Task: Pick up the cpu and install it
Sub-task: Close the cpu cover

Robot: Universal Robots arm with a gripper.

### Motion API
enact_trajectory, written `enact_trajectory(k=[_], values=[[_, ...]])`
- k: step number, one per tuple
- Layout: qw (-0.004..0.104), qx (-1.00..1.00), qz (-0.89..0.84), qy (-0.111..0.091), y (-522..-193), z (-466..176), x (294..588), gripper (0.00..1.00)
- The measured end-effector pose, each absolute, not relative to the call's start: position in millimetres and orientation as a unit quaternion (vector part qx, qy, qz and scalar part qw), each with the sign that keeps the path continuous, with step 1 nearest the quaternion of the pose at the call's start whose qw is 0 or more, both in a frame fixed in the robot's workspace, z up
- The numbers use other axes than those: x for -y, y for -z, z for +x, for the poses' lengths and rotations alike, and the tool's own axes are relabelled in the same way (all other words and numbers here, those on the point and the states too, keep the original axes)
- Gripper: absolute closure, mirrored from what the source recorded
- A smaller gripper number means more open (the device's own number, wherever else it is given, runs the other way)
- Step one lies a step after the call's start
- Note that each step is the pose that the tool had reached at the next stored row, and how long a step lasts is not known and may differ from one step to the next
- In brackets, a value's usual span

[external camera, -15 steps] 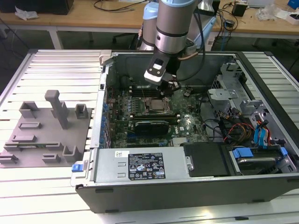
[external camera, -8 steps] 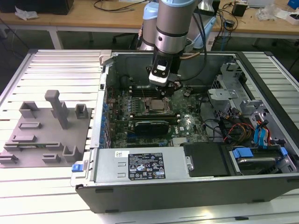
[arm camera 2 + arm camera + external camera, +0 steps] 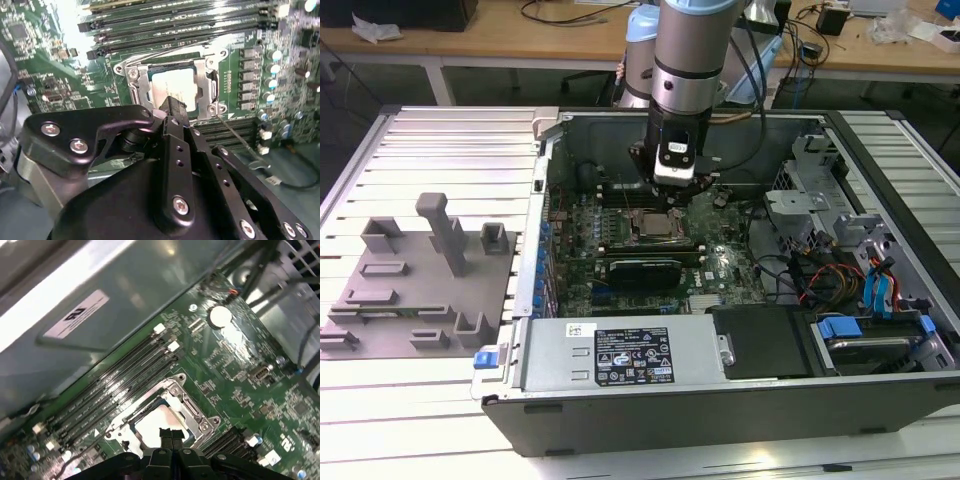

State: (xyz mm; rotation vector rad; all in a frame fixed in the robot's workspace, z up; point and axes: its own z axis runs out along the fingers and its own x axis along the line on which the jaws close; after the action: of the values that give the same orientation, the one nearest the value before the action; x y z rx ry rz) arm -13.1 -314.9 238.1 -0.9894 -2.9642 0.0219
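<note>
Cpu [image 3: 172,89]: small flat square chip, pale silver-white metal top, bright glare across it. Lies flat, top up, seated inside dark socket frame [image 3: 136,86] with metal rim, edges parallel to frame. Same chip in first wrist view, cpu [image 3: 154,425], level in frame, one edge partly hidden. In exterior view cpu [image 3: 656,227] sits near centre of frame, just above middle, on green motherboard [image 3: 720,255].

Electronics lab or workshop: opened computer case [image 3: 720,425] on slatted metal table [image 3: 450,150], wooden benches [image 3: 470,45] (cables [image 3: 555,15] strewn) behind.
</note>
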Motion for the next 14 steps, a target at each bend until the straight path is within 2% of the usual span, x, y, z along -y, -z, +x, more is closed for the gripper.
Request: enact_trajectory(k=[14], values=[[0.007, 0.989, -0.144, -0.008, -237.5, -13.1, 314.9, 0.89]])
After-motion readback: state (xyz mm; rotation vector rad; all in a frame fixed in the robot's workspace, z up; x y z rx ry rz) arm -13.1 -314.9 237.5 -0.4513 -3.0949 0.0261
